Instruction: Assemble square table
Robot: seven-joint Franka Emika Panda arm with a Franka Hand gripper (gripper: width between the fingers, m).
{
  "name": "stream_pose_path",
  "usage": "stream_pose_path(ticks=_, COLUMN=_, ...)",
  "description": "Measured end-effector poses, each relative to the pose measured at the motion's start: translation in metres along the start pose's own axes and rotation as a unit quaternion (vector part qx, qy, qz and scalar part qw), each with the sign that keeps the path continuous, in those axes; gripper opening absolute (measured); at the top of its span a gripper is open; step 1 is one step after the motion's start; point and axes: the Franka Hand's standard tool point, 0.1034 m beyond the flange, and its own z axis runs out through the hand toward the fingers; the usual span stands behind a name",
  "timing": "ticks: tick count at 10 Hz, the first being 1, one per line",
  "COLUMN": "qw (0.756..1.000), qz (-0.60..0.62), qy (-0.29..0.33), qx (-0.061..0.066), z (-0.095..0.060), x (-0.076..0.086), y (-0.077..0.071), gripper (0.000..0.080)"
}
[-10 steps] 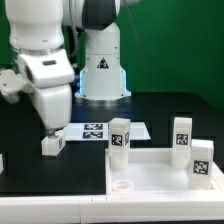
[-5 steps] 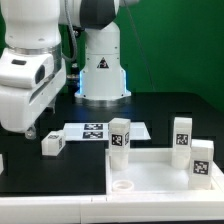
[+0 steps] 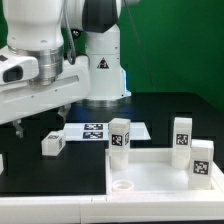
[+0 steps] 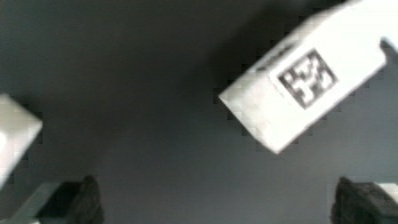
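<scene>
The square table top [image 3: 160, 176] lies flat at the front of the exterior view's right, with a round hole [image 3: 122, 185] near its front corner. Three white tagged legs stand upright by it: one at its back left [image 3: 120, 133], two at its right [image 3: 182, 131] [image 3: 202, 160]. A fourth leg [image 3: 53, 143] lies alone on the black table, and shows in the wrist view [image 4: 302, 85] with its tag up. My gripper [image 3: 30, 124] hangs tilted above and to the left of this leg. It is open and empty [image 4: 221, 200], both dark fingertips [image 4: 71, 200] apart.
The marker board [image 3: 95, 131] lies flat behind the lone leg. The robot's white base [image 3: 102, 70] stands at the back. A white edge [image 4: 15, 125] shows at the side of the wrist view; I cannot tell what it is.
My gripper has turned at the wrist, staying near the lone leg. The leg stays where it lay.
</scene>
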Motion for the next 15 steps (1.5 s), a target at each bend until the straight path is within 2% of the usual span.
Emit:
stream_pose_path(ticks=2, qw=0.996, qz=0.082, qy=0.004, qx=0.024, z=0.005, x=0.003, y=-0.005, gripper=0.0649)
stream_pose_path(ticks=4, qw=0.991, qz=0.133, qy=0.005, qx=0.029, z=0.005, x=0.005, y=-0.008, gripper=0.0649)
stream_pose_path(ticks=6, qw=0.985, qz=0.165, qy=-0.002, qx=0.043, z=0.006, x=0.005, y=-0.012, gripper=0.0649)
stream_pose_path(ticks=7, qw=0.973, qz=0.213, qy=-0.043, qx=0.073, z=0.006, x=0.001, y=-0.016, gripper=0.0649)
stream_pose_path(ticks=8, qw=0.97, qz=0.222, qy=-0.051, qx=0.08, z=0.006, x=0.004, y=-0.008, gripper=0.0649)
stream_pose_path(ticks=9, qw=0.962, qz=0.231, qy=-0.104, qx=0.105, z=0.006, x=-0.003, y=-0.011, gripper=0.0649)
stream_pose_path(ticks=10, qw=0.961, qz=0.215, qy=-0.128, qx=0.116, z=0.007, x=0.003, y=-0.008, gripper=0.0649)
stream_pose_path(ticks=11, qw=0.959, qz=0.212, qy=-0.142, qx=0.121, z=0.009, x=0.006, y=-0.009, gripper=0.0649)
stream_pose_path(ticks=12, qw=0.952, qz=0.206, qy=-0.18, qx=0.139, z=0.009, x=0.001, y=-0.017, gripper=0.0649)
stream_pose_path(ticks=13, qw=0.935, qz=0.226, qy=-0.221, qx=0.16, z=0.012, x=-0.002, y=-0.021, gripper=0.0649)
stream_pose_path(ticks=14, qw=0.911, qz=0.252, qy=-0.269, qx=0.183, z=0.02, x=-0.009, y=-0.019, gripper=0.0649)
stream_pose_path(ticks=15, qw=0.896, qz=0.251, qy=-0.31, qx=0.196, z=0.025, x=-0.013, y=-0.011, gripper=0.0649)
